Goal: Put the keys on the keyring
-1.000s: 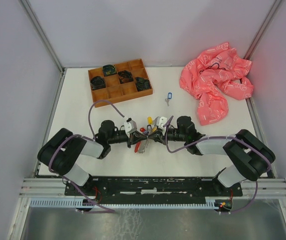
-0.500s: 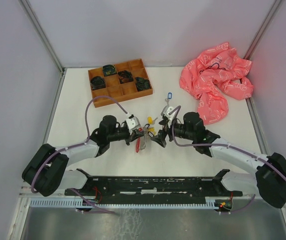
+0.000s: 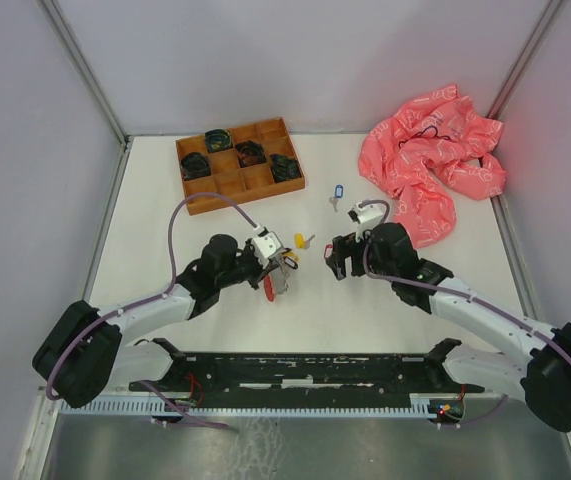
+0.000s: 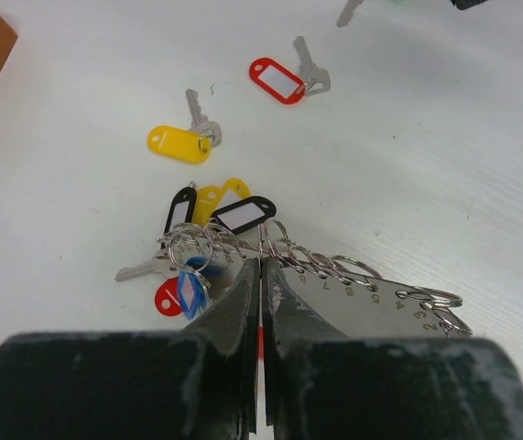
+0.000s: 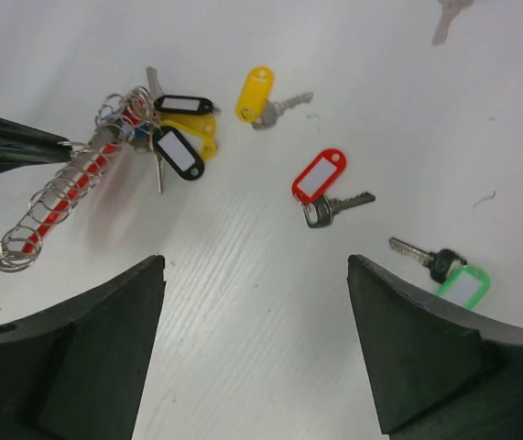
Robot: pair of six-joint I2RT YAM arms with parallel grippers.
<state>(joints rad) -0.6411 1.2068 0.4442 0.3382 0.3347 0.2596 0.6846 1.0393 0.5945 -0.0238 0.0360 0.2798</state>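
While left claw (image 4: 261, 261) is gripping keyring (image 5: 64, 202), right claw (image 5: 254, 275) is hanging open

Pinching almost fully closed, the left claw is clamping the keyring, which is held up clear of the bench (image 3: 145, 220). Gaping wide and holding nothing, the right claw is hovering over a yellow-tagged key (image 5: 259, 96), a red-tagged key (image 5: 321, 179) and a green-tagged key (image 5: 452, 275), all lying apart on the bench, right of the keyring.
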